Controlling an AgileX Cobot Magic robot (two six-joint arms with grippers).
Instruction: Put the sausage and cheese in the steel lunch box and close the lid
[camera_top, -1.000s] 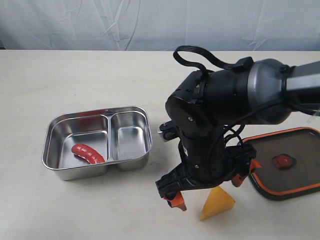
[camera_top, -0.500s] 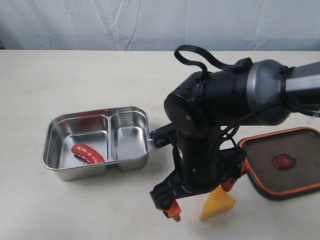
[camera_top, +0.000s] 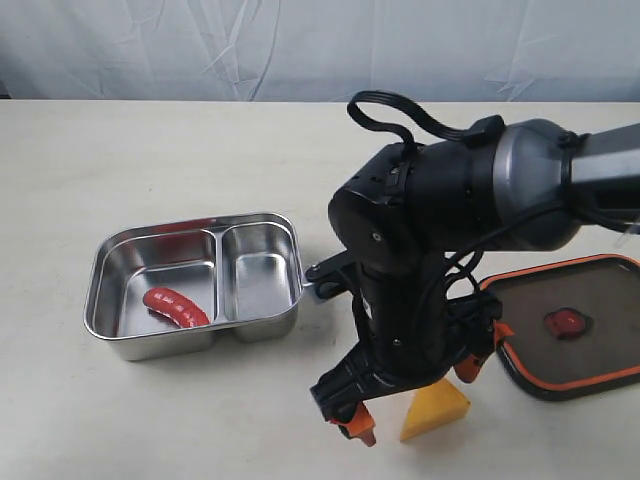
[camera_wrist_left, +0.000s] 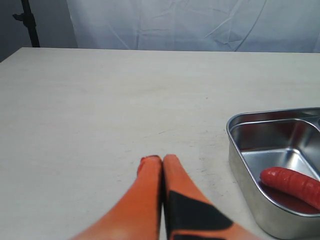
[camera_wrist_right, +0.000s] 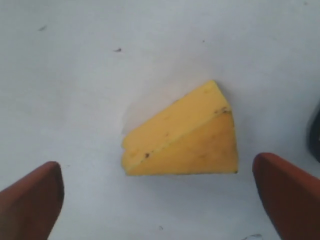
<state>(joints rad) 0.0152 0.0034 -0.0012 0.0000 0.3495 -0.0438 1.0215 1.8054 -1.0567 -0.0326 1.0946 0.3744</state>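
Risks from here, left to right:

- Left gripper (camera_wrist_left: 161, 162): jaws pinched together, nothing in them, parked over bare table (camera_top: 150, 150) near the lunch box (camera_top: 292, 262). It is out of the exterior view, so I can't tell its clearance from the box. It could get in the way at lid time.
- Sausage (camera_top: 176, 307): already in the larger compartment, lying diagonally. OK there. If the cheese gets dropped on top of it or on the divider, the stack may sit proud of the rim and the lid won't seat. I'd aim for the smaller, empty compartment.
- Right gripper (camera_wrist_right: 159, 195): jaws spread wide, empty, one finger either side of the cheese (camera_wrist_right: 182, 135), neither touching it. Height above the table is unclear.
- Cheese: on the table between box and lid, nearer the lid. It's a wedge and sits skewed to the jaw line, so the pads would likely meet a sloped face or an edge rather than flat sides. I'd expect it to twist or squirt out as they close, or hang crooked and slip during the carry.
- Lid (camera_top: 600, 300): flat on the table, just beside the gripper's outer finger. A descent drifting that way could clip its corner and shove it.
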